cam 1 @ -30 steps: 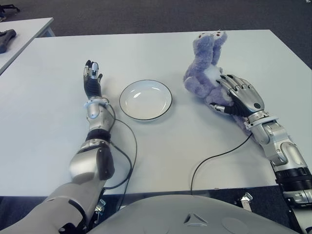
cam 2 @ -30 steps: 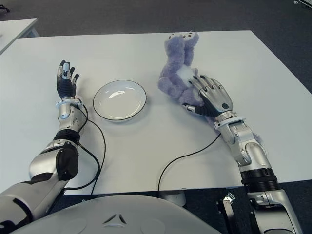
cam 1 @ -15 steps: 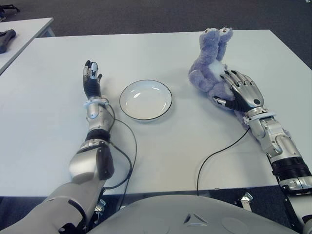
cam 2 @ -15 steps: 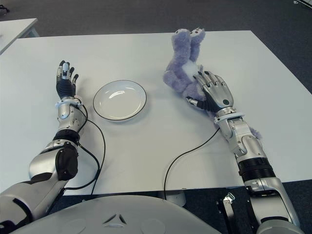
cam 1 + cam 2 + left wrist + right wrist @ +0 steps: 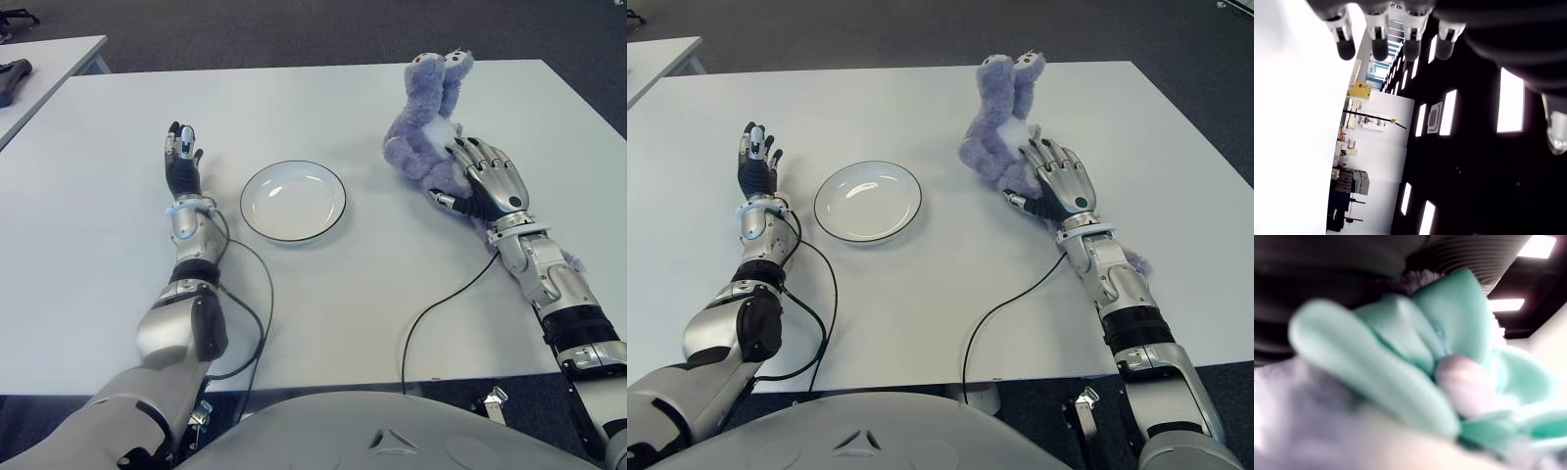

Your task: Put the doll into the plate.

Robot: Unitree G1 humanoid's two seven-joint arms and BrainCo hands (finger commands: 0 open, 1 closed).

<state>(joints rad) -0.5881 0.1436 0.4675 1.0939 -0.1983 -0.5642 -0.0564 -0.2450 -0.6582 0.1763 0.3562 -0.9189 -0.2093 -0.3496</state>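
A purple plush doll [image 5: 423, 125] stands tilted at the right of the white table [image 5: 343, 313], its legs or ears pointing away from me. My right hand [image 5: 480, 183] lies against its near side with the fingers nearly straight along the plush. In the right wrist view the doll's teal bow [image 5: 1415, 347] fills the picture, pressed against the palm. The white plate [image 5: 294, 199] with a dark rim sits in the middle of the table, holding nothing, about a hand's width left of the doll. My left hand [image 5: 182, 157] shows left of the plate, fingers straight and holding nothing.
A black cable [image 5: 446, 304] runs from my right wrist over the table to the near edge; another loops by my left forearm [image 5: 260, 294]. A second table [image 5: 44, 64] with a dark object [image 5: 12, 76] stands at the far left.
My right hand has shifted right and slightly away from me, taking the doll along and farther from the plate; the doll stands more upright. The left arm has not moved.
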